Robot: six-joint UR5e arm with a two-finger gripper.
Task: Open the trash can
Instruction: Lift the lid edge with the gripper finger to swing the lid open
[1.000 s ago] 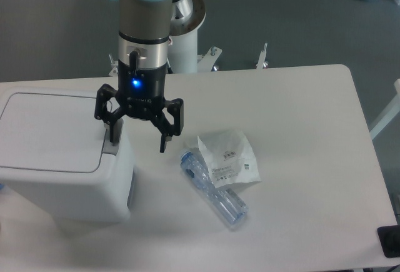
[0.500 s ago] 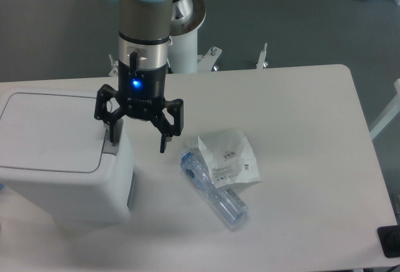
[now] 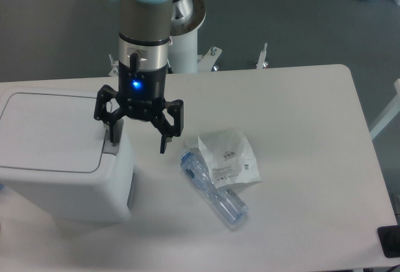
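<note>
The trash can (image 3: pixel 59 172) is a big white boxy bin at the table's left, with its flat lid (image 3: pixel 50 131) down. A grey push tab (image 3: pixel 110 149) sits at the lid's right edge. My gripper (image 3: pixel 138 142) hangs over the bin's right side with its fingers spread wide, so it is open and holds nothing. One fingertip (image 3: pixel 113 137) stands right on or just above the tab; the other fingertip (image 3: pixel 163 145) hangs off the bin's side over the table.
A crushed clear plastic bottle (image 3: pixel 214 189) lies on the white table (image 3: pixel 300 128) right of the gripper, with a white plastic bag spread beside it. The robot's base post (image 3: pixel 185 40) rises behind the table. A black object (image 3: pixel 390 242) sits at the bottom right corner.
</note>
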